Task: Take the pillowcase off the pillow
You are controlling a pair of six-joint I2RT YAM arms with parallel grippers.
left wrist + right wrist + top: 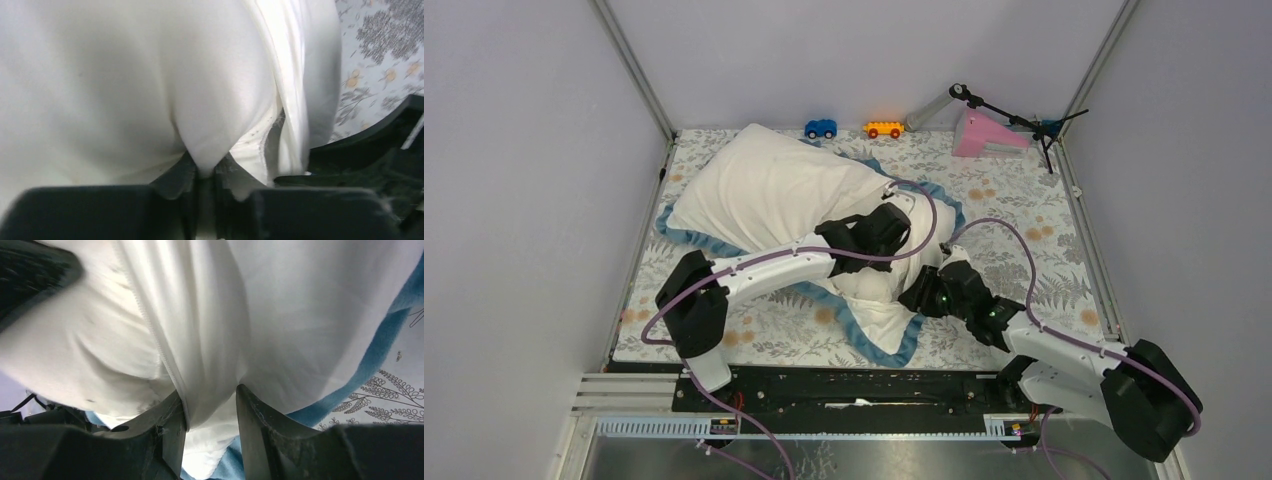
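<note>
The pillowcase (764,185), white side up with blue edging, lies slantwise on the table with the pillow inside. A cream-white lump of the pillow (869,285) shows at its lower end between the two grippers. My left gripper (894,228) (205,167) is shut on a fold of smooth cream-white cloth that looks like the pillow (125,75); the pillowcase's hemmed edge (300,75) hangs just right of it. My right gripper (924,292) (209,392) is part open around a bunched white fold of the pillowcase (300,305), near its blue edging.
The grey-and-orange floral table cloth (1024,260) covers the table. Along the back edge stand a blue toy car (821,128), an orange toy car (883,129), a pink wedge (984,135) and a black stand (1009,112). Walls close in on both sides.
</note>
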